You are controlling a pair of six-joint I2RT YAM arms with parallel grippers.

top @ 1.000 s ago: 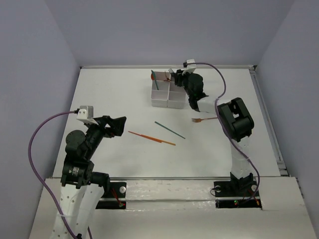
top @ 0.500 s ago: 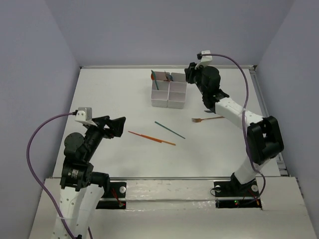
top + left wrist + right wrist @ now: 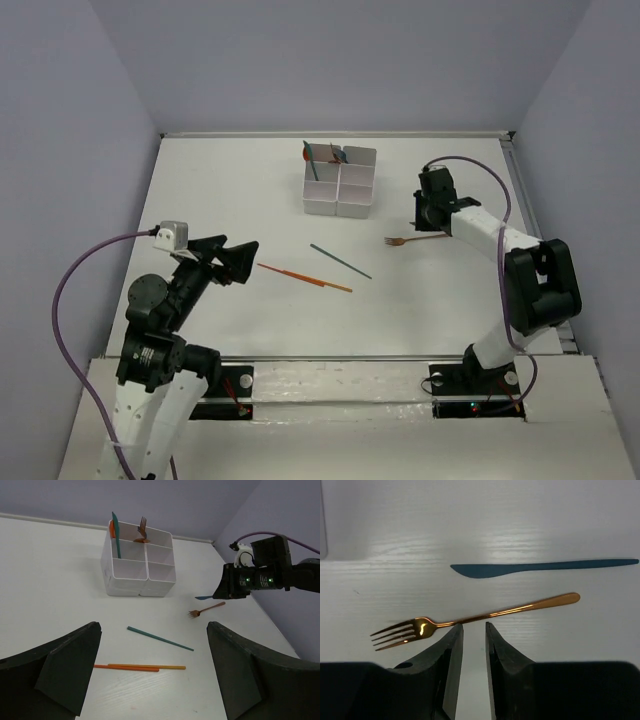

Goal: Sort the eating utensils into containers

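The white six-compartment container (image 3: 340,183) (image 3: 135,565) stands at the back of the table. A teal utensil (image 3: 116,535), an orange spoon (image 3: 111,528) and a brown fork (image 3: 142,527) stick out of its far cells. Another brown fork (image 3: 410,240) (image 3: 475,617) lies on the table, with a teal knife (image 3: 545,567) just beyond it. My right gripper (image 3: 428,215) (image 3: 474,626) hangs right over the fork's handle, its jaws a narrow gap apart with nothing between them. A teal stick (image 3: 340,261) (image 3: 160,638) and two orange sticks (image 3: 305,277) (image 3: 140,667) lie mid-table. My left gripper (image 3: 235,255) (image 3: 152,670) is open wide near the orange sticks.
Purple cables (image 3: 80,290) loop from both wrists. A raised rail (image 3: 535,230) borders the table's right edge, and grey walls close in the back and sides.
My right arm has swung away from the container, rightward and toward the front, down over the fork on the table, and its jaws have narrowed. My left arm has shifted slightly.
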